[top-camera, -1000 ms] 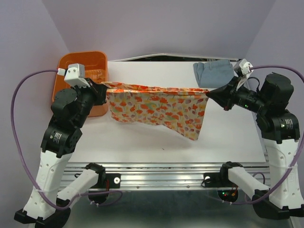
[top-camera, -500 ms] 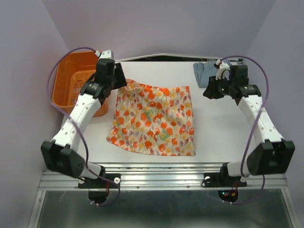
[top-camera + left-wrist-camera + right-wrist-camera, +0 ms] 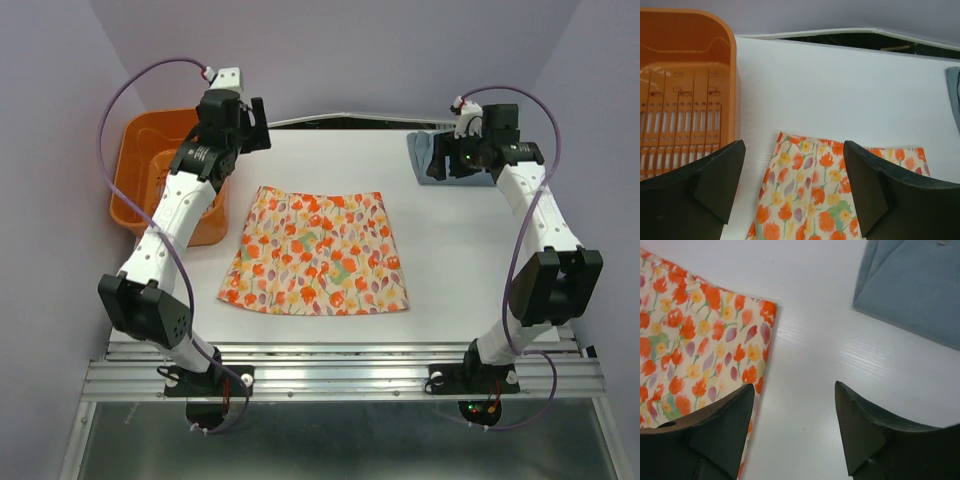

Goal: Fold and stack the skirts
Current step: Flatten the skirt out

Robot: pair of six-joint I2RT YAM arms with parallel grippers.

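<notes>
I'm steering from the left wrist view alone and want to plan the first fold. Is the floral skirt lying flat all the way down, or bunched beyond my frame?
Observer: The top view shows the floral skirt spread flat on the table, near hem wider than the waistband, no bunching.
Operator: And the grey strip at my right edge?
Observer: A folded blue garment at the far right corner, apart from the floral skirt.
Operator: Is the right arm holding anything?
Observer: No; the right gripper has its fingers open over bare table between the two garments.
</notes>
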